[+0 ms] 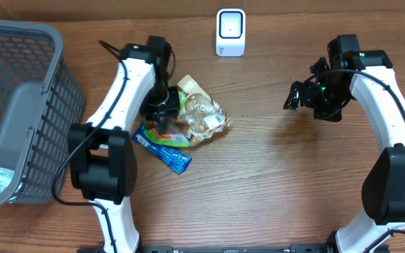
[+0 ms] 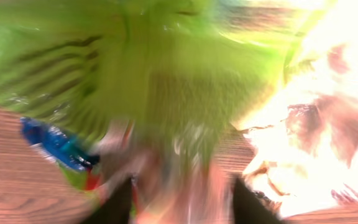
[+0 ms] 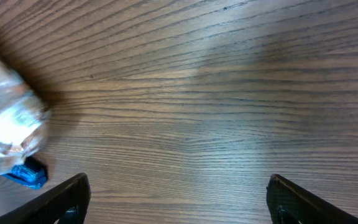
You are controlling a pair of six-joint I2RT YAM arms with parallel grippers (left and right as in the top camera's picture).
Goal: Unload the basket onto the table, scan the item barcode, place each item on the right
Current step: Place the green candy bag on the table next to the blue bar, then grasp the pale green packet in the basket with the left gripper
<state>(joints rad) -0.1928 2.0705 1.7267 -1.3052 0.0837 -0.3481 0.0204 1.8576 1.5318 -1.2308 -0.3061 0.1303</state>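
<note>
This looks like a robot lab's mock shop checkout: on a wood-grain table [image 1: 273,176], a white scanner [image 1: 230,31] stands ahead-right of the left gripper [image 1: 162,116], a grey mesh basket [image 1: 55,126] well to its left (snack packets [image 1: 204,116] just beneath it).

Green packet [image 2: 135,74] blurred; basket [image 1: 55,91] cut off left.

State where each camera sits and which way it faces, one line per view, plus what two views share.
Overhead: fixed above the table, looking straight down; shows left arm, right arm, basket, scanner.
Left wrist: on the left arm, close over a blurred green packet; its dark fingers at the bottom edge.
Right wrist: on the right arm, facing down at bare wood; right gripper open, fingers in bottom corners.
Shared: the blue packet shows in all three.
</note>
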